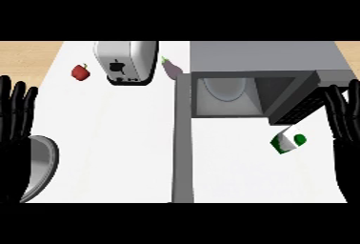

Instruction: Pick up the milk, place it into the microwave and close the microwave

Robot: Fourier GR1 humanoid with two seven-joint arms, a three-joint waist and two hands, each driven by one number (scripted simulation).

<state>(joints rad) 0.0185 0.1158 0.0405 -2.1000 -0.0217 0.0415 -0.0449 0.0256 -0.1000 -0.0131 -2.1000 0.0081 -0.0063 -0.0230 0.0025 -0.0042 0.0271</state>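
Observation:
The milk (289,141) is a small white and green carton standing on the white counter, just in front of the microwave's control panel. The grey microwave (267,59) stands at the back right with its cavity showing a white plate (224,88) inside. Its door (183,138) is swung open toward me, seen edge-on as a long grey bar. My right hand (345,138) is at the right edge, fingers straight and up, just right of the milk and not touching it. My left hand (15,128) rests at the left edge, fingers up and straight.
A silver toaster (126,62) stands at the back, left of the microwave. A red pepper (81,72) lies to its left, and a purple eggplant (172,67) lies between toaster and microwave. A grey round pan or lid (41,164) sits at the lower left by my left hand.

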